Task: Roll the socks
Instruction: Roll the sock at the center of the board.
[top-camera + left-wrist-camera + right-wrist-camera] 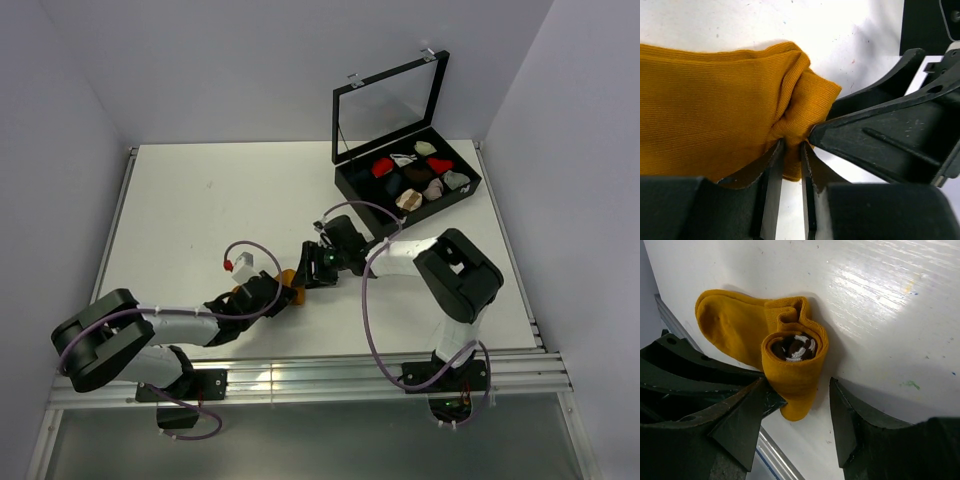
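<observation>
The mustard-orange sock lies on the white table, its end wound into a roll around the brown sock, whose dark, white-striped fabric shows in the roll's open end. My left gripper is shut on a bunched fold of the mustard sock. My right gripper is open, its fingers standing either side of the roll's lower end, the left finger against the fabric. From above, the two grippers meet over the sock near the table's front.
A black box with an upright glass lid stands at the back right, holding several small sock bundles. The table's metal front rail runs just below the roll. The right gripper's black fingers crowd the left wrist view.
</observation>
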{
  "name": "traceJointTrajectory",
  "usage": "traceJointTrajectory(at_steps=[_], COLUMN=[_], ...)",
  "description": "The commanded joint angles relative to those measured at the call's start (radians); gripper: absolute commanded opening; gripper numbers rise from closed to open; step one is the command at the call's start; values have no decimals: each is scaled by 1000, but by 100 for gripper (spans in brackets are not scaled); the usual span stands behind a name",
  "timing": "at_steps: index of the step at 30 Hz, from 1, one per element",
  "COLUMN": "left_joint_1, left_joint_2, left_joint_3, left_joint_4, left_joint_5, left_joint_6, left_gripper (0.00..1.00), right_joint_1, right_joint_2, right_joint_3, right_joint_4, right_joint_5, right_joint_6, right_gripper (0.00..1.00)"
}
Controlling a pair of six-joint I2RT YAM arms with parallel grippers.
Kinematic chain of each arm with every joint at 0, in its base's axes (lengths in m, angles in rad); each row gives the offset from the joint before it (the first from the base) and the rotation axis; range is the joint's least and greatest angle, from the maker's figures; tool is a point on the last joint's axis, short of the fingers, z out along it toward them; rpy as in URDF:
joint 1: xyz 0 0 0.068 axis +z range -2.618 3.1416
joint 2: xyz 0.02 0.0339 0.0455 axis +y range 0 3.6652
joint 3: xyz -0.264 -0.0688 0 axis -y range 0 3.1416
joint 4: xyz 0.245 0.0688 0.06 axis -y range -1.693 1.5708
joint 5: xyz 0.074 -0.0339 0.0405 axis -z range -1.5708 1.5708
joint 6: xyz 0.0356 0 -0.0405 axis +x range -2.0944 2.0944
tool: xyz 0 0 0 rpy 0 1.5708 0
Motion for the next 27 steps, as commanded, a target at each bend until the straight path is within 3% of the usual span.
traceJointTrajectory(at_steps=[1,6,9,10,14,22,27], left_joint_1=[13,19,25,25,34,45,100], left_joint_2=[9,0,-11,-20,-47,-156,-133], left_joint_3=[-51,-65,-62,-60,-9,72,89], left_joint_4=[-137,-144,-166,-172,-265,-462,-474], left_joint_5=[44,58,54,52,23,-67,-61], left_joint_6=[-5,-11,-7,4,52,128,162], left_gripper=[26,26,27,27,30,34,32], right_joint_1=[11,11,11,11,9,-11,-11], right_joint_2=[37,71,81,76,41,-44,-65], right_joint_3=[-13,-30,-27,-25,2,67,121], right_joint_4=[94,141,140,129,8,-222,-337], right_joint_5=[-42,-51,-62,-51,42,190,280], right_joint_6=[-19,-20,-35,-40,-116,-239,-284], right_gripper=[60,54,36,26,0,0,0])
